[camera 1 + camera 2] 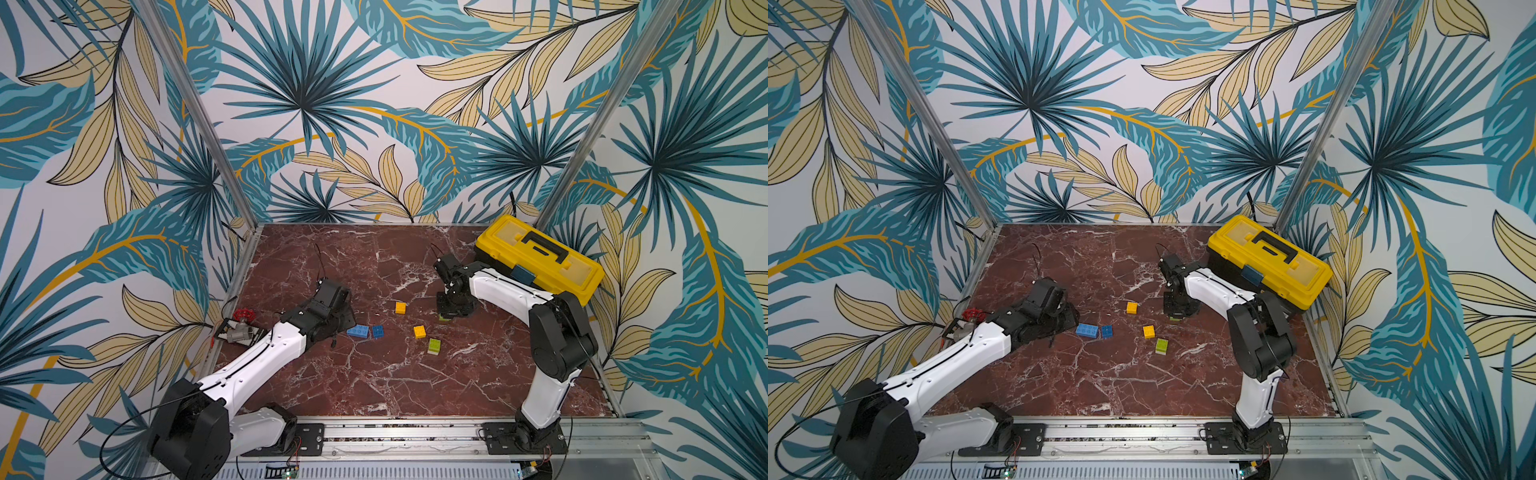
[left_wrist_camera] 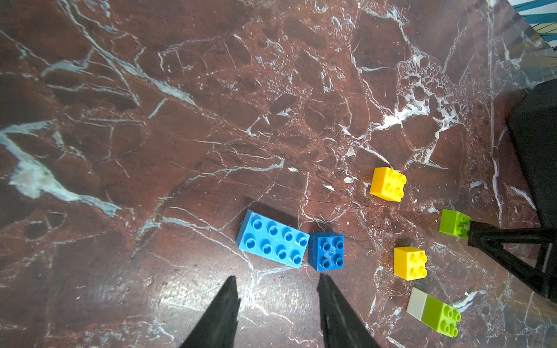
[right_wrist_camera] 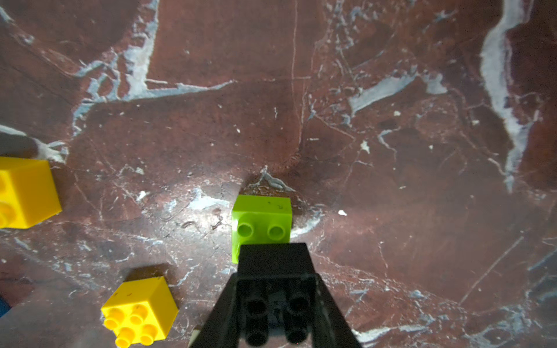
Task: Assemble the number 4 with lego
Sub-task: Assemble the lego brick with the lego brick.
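In the right wrist view my right gripper (image 3: 275, 304) is shut on a black brick (image 3: 275, 265), which covers part of a lime-green brick (image 3: 261, 223) on the table. My left gripper (image 2: 277, 280) is open and holds nothing, its tips just short of a long light-blue brick (image 2: 272, 239) and a dark-blue brick (image 2: 327, 251) lying side by side. Two yellow bricks (image 2: 388, 183) (image 2: 410, 263) and a lime-green brick joined to a white one (image 2: 434, 311) lie loose between the arms. In both top views the blue pair (image 1: 358, 331) (image 1: 1087, 330) sits by the left gripper (image 1: 347, 321).
A big yellow toolbox (image 1: 540, 257) stands at the back right, behind the right arm. A red-handled valve fixture (image 1: 241, 320) lies at the table's left edge. The marble table (image 1: 374, 386) is bounded by metal rails and patterned walls.
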`<state>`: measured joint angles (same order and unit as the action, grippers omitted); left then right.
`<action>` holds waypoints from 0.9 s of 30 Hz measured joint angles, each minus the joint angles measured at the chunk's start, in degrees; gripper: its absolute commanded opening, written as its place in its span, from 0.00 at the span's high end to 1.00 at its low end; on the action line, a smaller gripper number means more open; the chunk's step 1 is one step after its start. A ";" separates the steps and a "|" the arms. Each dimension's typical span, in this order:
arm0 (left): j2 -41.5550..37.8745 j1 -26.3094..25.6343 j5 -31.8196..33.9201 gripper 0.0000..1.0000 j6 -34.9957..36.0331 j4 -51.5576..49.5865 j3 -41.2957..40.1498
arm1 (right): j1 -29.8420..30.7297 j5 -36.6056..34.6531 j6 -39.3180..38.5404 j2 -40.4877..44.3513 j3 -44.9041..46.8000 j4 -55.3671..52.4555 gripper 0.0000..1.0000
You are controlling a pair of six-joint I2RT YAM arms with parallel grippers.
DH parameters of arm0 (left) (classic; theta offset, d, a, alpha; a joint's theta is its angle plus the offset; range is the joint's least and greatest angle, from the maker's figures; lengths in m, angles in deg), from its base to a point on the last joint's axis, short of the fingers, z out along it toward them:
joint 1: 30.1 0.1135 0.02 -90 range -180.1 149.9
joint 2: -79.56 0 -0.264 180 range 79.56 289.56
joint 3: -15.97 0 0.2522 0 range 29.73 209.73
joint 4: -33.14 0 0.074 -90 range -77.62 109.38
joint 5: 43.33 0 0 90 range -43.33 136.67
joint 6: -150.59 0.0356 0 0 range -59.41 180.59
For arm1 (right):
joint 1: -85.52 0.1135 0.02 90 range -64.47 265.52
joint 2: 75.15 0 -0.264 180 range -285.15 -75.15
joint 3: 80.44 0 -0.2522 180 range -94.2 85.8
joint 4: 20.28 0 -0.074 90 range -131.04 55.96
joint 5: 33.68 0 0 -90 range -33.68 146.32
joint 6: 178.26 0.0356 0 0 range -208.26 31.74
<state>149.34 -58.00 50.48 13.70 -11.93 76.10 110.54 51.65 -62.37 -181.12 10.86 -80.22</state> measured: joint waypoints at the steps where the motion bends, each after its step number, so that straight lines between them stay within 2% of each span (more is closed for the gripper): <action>1: 0.04 0.00 0.00 0.54 0.00 0.00 0.00 | 0.02 0.02 0.00 -0.33 -0.07 -0.02 0.81; 27: 0.94 0.02 -0.04 0.54 -0.02 0.11 0.00 | 0.28 -0.44 -0.90 -6.19 -7.17 -4.81 0.80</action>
<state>150.28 -57.98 50.44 13.68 -11.82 76.10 110.82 51.21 -63.27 -187.31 3.69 -85.03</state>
